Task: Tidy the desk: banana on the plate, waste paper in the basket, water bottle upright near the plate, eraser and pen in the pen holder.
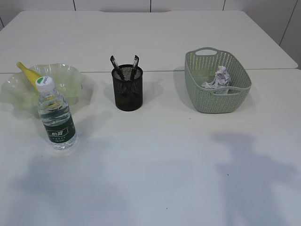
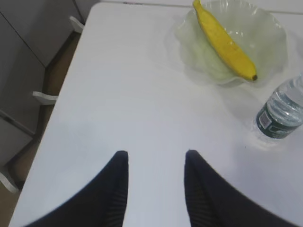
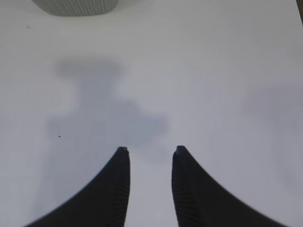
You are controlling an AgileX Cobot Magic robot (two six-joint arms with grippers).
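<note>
Nearest, our left gripper (image 2: pixel 155 163) and right gripper (image 3: pixel 149 158): both spread, empty, poised above bare table (image 1: pixel 164 179).

Water bottle (image 1: pixel 56 115): upright, just in front of the plate (image 1: pixel 70 75). Done.

Pen holder (image 1: pixel 127 88): two pens (image 1: pixel 135 63) standing inside; we cannot see the eraser.

Banana (image 2: pixel 225 42): lying on the plate. Done.

Basket (image 1: pixel 235 101): crumpled waste paper (image 1: pixel 217 78) inside. Done.

We judge the tidying essentially complete.

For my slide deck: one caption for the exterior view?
Tidied desk: banana on plate, upright water bottle beside it, pens in holder, crumpled paper in basket.
</note>
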